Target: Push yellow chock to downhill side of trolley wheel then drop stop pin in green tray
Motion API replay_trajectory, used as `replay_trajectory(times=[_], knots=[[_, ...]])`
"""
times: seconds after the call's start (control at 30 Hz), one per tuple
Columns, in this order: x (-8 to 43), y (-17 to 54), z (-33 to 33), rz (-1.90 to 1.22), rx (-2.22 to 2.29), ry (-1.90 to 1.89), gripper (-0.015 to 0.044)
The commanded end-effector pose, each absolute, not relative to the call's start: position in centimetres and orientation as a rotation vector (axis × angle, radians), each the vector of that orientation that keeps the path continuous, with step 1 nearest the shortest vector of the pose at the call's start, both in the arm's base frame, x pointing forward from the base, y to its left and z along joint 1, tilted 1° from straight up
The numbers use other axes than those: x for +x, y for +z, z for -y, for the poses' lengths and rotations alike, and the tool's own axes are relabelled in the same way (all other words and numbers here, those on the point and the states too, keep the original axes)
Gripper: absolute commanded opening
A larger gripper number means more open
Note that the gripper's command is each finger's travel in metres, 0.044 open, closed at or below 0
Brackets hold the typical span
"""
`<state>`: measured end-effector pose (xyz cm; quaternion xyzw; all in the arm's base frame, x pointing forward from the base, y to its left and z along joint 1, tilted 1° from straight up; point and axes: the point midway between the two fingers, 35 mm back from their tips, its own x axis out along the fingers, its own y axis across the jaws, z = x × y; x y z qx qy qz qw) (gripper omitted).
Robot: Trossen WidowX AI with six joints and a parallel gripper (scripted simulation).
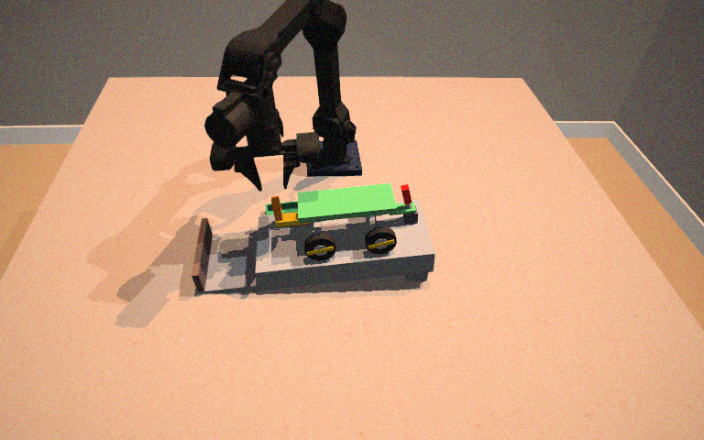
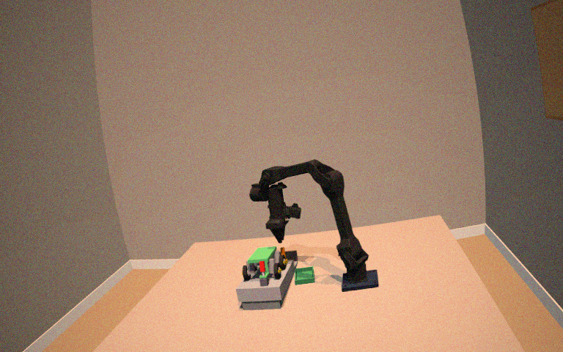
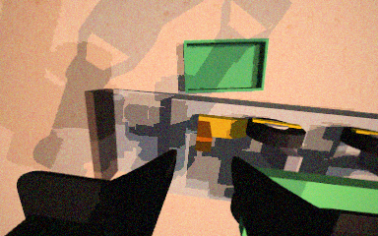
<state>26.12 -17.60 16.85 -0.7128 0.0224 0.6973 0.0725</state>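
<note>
My gripper is open and empty, above the chock's upright handle. The yellow chock sits on the ramp on the downhill side of the trolley's tray-side lower wheel. In the wrist view its uphill end meets the wheel's edge; its rubber base cannot be made out. The green-topped trolley stands on the ramp. The red-headed stop pin stands upright at its uphill end. The green tray is empty, beside the ramp.
The grey ramp has a brown end board at its low end. The arm's base stands beyond the tray, on the same side of the ramp.
</note>
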Motion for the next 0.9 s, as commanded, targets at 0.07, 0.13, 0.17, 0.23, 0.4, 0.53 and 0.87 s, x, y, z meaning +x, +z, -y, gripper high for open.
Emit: replay_trajectory(times=[0.07, 0.13, 0.17, 0.23, 0.4, 0.53, 0.87], knots=[[26.1, 16.8, 17.5, -0.066, -2.144, 2.092, 0.0269], [26.4, 17.6, 17.0, -0.067, -2.190, 2.056, 0.0216], [26.5, 18.2, 16.6, -0.067, -2.225, 2.028, 0.0190], [27.1, 18.5, 15.6, 0.020, -2.278, 2.047, 0.0190], [28.6, 18.9, 13.0, 0.281, -2.388, 2.112, 0.0190], [30.0, 19.4, 9.8, 0.615, -2.496, 2.163, 0.0190], [31.8, 20.5, 1.3, 1.574, -2.646, 2.125, 0.0190]])
